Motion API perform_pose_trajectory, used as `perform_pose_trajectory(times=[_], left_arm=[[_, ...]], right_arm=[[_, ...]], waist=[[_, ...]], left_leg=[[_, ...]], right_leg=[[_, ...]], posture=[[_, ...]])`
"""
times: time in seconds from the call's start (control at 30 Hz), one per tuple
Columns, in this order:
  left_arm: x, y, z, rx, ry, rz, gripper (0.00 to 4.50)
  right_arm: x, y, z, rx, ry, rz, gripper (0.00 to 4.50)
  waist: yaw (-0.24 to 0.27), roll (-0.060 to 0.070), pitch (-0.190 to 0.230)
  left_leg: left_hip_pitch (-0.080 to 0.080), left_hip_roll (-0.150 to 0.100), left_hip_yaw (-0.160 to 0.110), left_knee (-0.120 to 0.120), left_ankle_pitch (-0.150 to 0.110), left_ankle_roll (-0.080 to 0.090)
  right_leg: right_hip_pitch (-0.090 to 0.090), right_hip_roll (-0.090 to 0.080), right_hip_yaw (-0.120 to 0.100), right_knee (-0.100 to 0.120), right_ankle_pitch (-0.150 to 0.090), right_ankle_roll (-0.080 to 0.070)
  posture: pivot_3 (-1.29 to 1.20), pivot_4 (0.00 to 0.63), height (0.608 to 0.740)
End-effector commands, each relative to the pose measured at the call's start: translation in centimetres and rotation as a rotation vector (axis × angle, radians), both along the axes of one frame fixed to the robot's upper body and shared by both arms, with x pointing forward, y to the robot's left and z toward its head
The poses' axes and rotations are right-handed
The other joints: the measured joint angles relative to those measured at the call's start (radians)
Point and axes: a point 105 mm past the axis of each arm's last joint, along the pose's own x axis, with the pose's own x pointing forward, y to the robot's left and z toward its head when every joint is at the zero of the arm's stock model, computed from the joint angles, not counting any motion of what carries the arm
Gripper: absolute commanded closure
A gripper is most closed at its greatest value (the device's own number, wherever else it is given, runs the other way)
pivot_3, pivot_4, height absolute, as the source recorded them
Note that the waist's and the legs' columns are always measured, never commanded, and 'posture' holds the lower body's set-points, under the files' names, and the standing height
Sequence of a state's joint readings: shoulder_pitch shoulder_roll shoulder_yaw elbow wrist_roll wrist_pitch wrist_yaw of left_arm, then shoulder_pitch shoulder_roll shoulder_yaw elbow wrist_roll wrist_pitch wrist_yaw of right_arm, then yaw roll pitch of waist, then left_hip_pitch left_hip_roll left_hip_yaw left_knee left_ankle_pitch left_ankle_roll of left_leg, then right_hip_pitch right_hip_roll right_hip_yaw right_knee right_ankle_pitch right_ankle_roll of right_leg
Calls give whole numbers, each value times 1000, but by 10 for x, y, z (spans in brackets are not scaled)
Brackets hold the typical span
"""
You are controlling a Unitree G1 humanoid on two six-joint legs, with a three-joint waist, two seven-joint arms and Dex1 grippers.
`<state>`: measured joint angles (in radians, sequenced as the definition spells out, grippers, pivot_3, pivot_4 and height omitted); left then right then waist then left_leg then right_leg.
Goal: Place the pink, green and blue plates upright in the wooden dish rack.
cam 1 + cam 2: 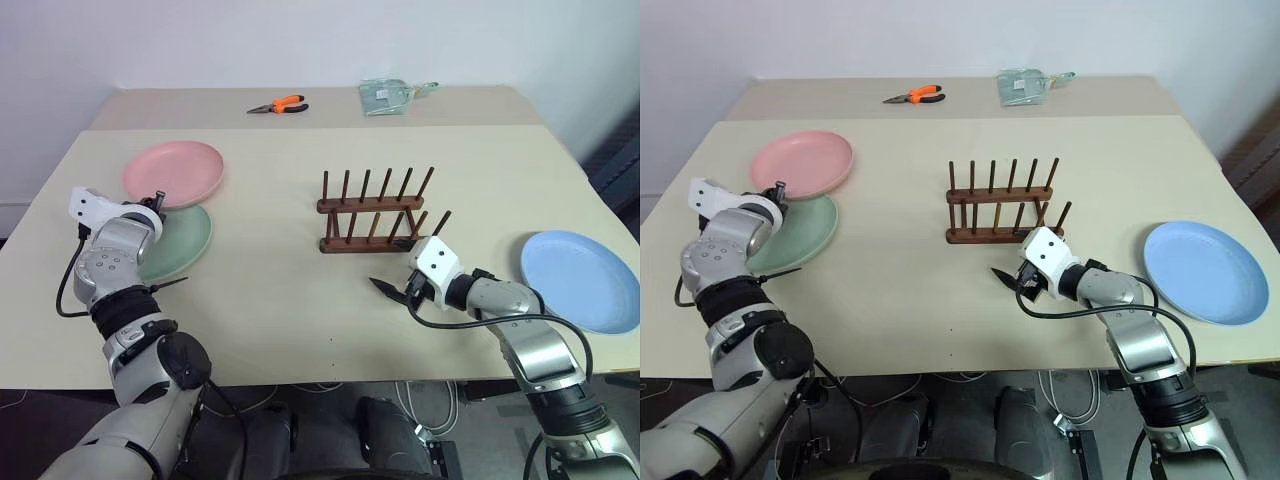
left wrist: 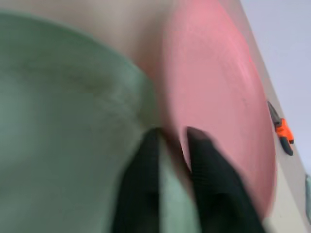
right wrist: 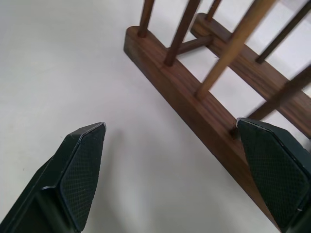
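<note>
The pink plate [image 1: 175, 170] lies flat at the table's far left, and the green plate [image 1: 188, 240] lies just in front of it, touching or slightly under its edge. My left gripper [image 1: 157, 200] sits where the two meet. In the left wrist view its fingers [image 2: 146, 165] are nearly closed on the pink plate's rim [image 2: 167, 204], where it meets the green plate. The wooden dish rack [image 1: 375, 205] stands empty at mid-table. My right gripper [image 1: 397, 286] hangs open and empty just in front of the rack's near rail [image 3: 194, 97]. The blue plate [image 1: 580, 280] lies flat at the right edge.
Orange-handled pliers [image 1: 280, 105] and a clear plastic packet [image 1: 390, 95] lie on the back table strip. Bare tabletop [image 1: 280, 290] stretches between the green plate and the rack. The blue plate lies close to the table's right edge.
</note>
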<state>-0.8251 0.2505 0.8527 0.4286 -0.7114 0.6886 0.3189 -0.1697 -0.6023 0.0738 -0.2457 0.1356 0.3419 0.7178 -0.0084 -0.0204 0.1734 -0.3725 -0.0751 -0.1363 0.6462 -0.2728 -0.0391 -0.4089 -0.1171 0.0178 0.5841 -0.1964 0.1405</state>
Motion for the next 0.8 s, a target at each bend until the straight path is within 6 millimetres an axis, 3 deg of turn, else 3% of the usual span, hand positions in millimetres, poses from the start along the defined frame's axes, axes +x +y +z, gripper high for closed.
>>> perform_pose_trajectory(times=[0.03, 0.1, 0.23, 0.3, 0.37, 0.57, 0.67, 0.8], left_arm=[[9, -28, 54, 161, -215, -144, 4488], [8, -51, 71, 231, -304, -234, 4488], [0, -117, 94, 358, -422, -458, 4488], [-8, -160, 106, 415, -477, -587, 4488], [-17, -191, 115, 444, -524, -678, 4488], [-31, -226, 126, 405, -566, -787, 4488], [-35, -233, 125, 385, -560, -822, 4500], [-39, -235, 122, 382, -546, -847, 4500]], right_arm=[[-13, -5, 43, -1, -89, 42, 0], [-16, -4, 57, -24, -135, 59, 0], [-11, 16, 93, -57, -309, 115, 0], [0, 34, 112, -119, -456, 137, 0], [10, 46, 123, -231, -587, 156, 0], [37, 51, 116, -595, -821, 189, 0], [47, 42, 105, -712, -846, 184, 819], [52, 34, 107, -747, -877, 144, 2821]], waist=[[3, -1, 0], [4, -2, 1], [0, -2, 1], [-4, -2, 1], [-3, -2, 1], [-2, -2, 1], [0, -3, 1], [-1, -3, 1]], left_leg=[[-1, 0, 0, 0, 0, 0], [-1, 0, 0, 1, 0, 0], [0, 0, 0, 0, 0, 0], [0, 0, 1, 0, 0, 0], [0, 0, 1, 0, 0, 0], [-1, 0, 2, -1, 0, 0], [-1, 0, 2, 0, 0, 0], [-1, 0, 2, 0, 0, -1]], right_leg=[[0, 0, 0, 0, 0, 0], [0, 0, 0, 0, 0, 0], [0, 0, 0, 0, 0, 0], [0, 0, 0, 0, 0, 0], [-1, 0, 1, 0, 0, 0], [-1, 0, 1, -1, 0, 0], [-1, 0, 1, -1, 0, 0], [-1, 0, 1, -1, 0, 0]], posture=[[0, 150, 740], [0, 150, 740], [0, 150, 740], [0, 150, 740], [0, 150, 740], [0, 150, 740], [0, 150, 740], [0, 150, 740]])
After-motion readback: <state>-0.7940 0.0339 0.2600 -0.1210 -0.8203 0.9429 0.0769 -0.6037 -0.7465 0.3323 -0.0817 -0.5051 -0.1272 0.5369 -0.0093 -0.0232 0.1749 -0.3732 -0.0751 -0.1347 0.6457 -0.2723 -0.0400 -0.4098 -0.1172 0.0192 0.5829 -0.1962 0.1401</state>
